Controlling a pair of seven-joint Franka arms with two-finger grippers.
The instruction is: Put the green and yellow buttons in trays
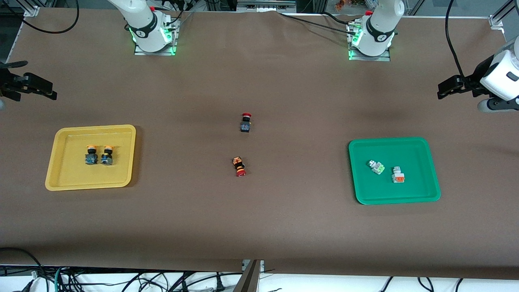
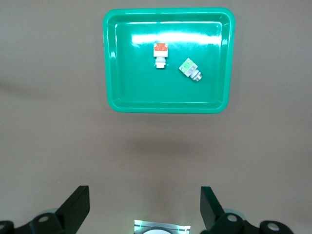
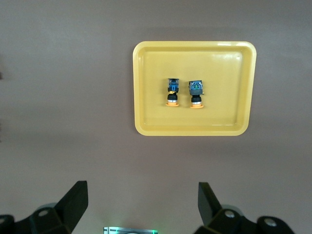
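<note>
A long table [image 1: 259,227] covered in brown paper fills the room's middle, with loose cables hanging along its front edge and the two arm bases bolted at its back edge.

The left gripper [image 1: 446,88] hangs in the air over the table's edge at the left arm's end, empty, its two black fingers [image 2: 78,207] spread wide apart in the left wrist view. The right gripper [image 1: 38,90] hangs likewise over the table's edge at the right arm's end, holding nothing, its fingers [image 3: 75,202] also splayed open. Both arms wait, well apart from everything on the table.

Nearer to the front camera than the left gripper lies the green tray [image 1: 429,190], flat on the paper. In it are two white-bodied buttons, lying close together but not touching: one with a light-green part [image 1: 376,166], turned at a slant, and one with an orange part [image 1: 398,175].

Toward the right arm's end sits the yellow tray [image 1: 65,182]. Two yellow-capped buttons [image 1: 99,155] with dark bodies lie in it side by side, just beside each other, caps pointing the same way.

Between the trays, on bare paper near the table's middle, are two red-capped black switches: one [image 1: 245,122] farther from the front camera, one [image 1: 239,166] nearer and lying at a slant.
</note>
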